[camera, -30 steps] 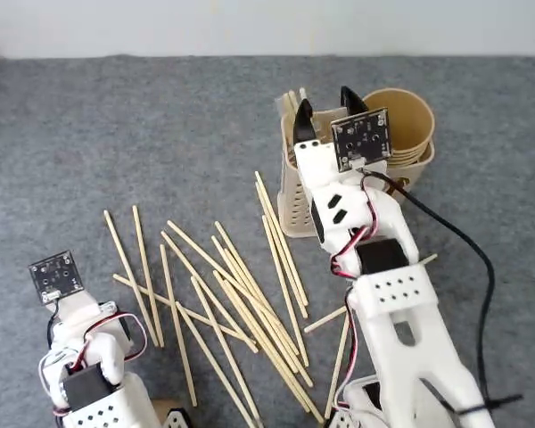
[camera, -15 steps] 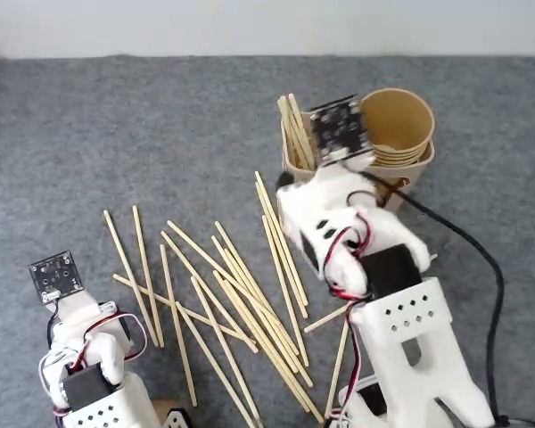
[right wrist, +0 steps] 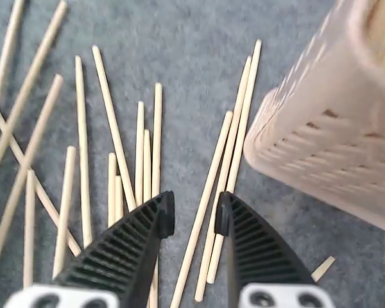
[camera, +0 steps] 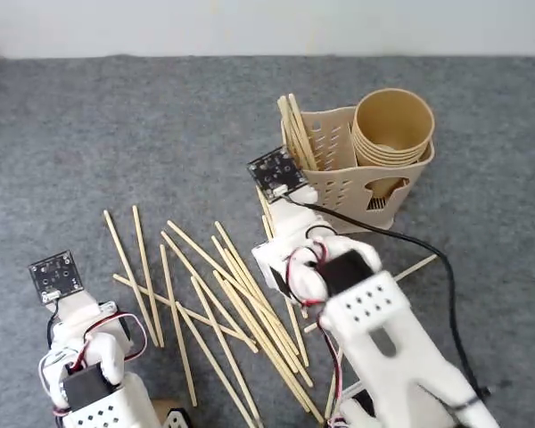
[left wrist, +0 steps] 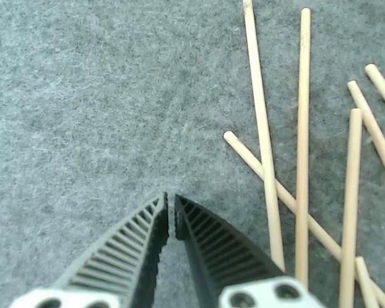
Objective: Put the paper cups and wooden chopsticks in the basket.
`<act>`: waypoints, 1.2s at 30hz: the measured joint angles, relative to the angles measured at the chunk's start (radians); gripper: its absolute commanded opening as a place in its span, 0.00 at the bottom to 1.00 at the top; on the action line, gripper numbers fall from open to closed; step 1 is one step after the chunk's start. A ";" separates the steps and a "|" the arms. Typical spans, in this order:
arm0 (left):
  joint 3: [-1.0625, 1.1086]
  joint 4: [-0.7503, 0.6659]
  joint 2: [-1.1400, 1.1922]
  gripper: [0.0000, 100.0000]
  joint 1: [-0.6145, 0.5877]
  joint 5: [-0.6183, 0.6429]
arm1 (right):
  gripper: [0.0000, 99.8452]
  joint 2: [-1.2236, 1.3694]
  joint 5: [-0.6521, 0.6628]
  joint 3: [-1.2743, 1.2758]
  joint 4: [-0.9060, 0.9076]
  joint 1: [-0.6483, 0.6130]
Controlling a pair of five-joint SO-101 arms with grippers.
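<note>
A beige slotted basket (camera: 357,183) stands at the back right, with a stack of paper cups (camera: 392,125) in it and a few wooden chopsticks (camera: 298,132) leaning in its left end. Many loose chopsticks (camera: 223,285) lie scattered on the grey carpet. My right arm (camera: 330,276) hangs over those just left of the basket. My right gripper (right wrist: 194,215) is open, low over three chopsticks (right wrist: 234,141) that lie beside the basket wall (right wrist: 333,128). My left gripper (left wrist: 169,205) is shut and empty over bare carpet, with chopsticks (left wrist: 264,141) lying off to one side.
My left arm (camera: 76,357) rests at the front left corner. A black cable (camera: 428,245) trails from the right arm past the basket's front. Open carpet stretches across the back left and the far right.
My right arm has swung away from above the basket, down and to the left, over the loose chopsticks. The left arm has not moved.
</note>
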 measured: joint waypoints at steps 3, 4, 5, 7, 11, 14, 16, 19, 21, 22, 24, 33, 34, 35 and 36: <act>0.000 0.000 0.000 0.02 0.000 0.000 | 0.11 0.115 0.000 0.000 -0.006 0.000; 0.000 0.000 0.000 0.02 0.000 0.000 | 0.11 0.157 0.000 -0.006 -0.006 0.000; 0.000 0.000 0.000 0.02 0.000 0.000 | 0.11 0.199 0.000 -0.023 -0.006 0.000; 0.000 0.000 0.000 0.02 0.000 0.000 | 0.11 0.282 0.000 -0.064 -0.006 0.000; 0.000 0.000 0.000 0.02 0.000 0.000 | 0.15 0.446 0.000 -0.158 -0.008 0.000; 0.000 0.000 0.000 0.02 0.000 0.000 | 0.21 0.557 0.000 -0.227 -0.008 0.000; 0.000 0.000 0.000 0.02 0.000 0.000 | 0.22 0.618 0.000 -0.273 -0.006 0.000; 0.000 0.000 0.000 0.02 0.000 0.000 | 0.22 0.704 0.000 -0.350 0.014 0.005; 0.000 0.000 0.000 0.02 0.000 0.000 | 0.22 0.753 0.000 -0.397 0.023 0.025; 0.000 0.000 0.000 0.02 0.000 0.000 | 0.22 0.778 0.000 -0.417 0.025 0.037; 0.000 0.000 0.000 0.02 0.000 0.000 | 0.22 0.824 0.015 -0.448 0.029 0.057; 0.000 0.000 0.000 0.02 0.000 0.000 | 0.10 0.922 0.057 -0.486 0.029 0.058; 0.000 0.000 0.000 0.02 0.000 0.000 | 0.06 0.922 0.066 -0.488 0.029 0.064; 0.000 0.000 0.000 0.02 0.000 0.000 | 0.02 0.922 0.078 -0.488 0.029 0.071; 0.000 0.000 0.000 0.02 0.000 0.000 | 0.00 0.921 0.081 -0.488 0.029 0.072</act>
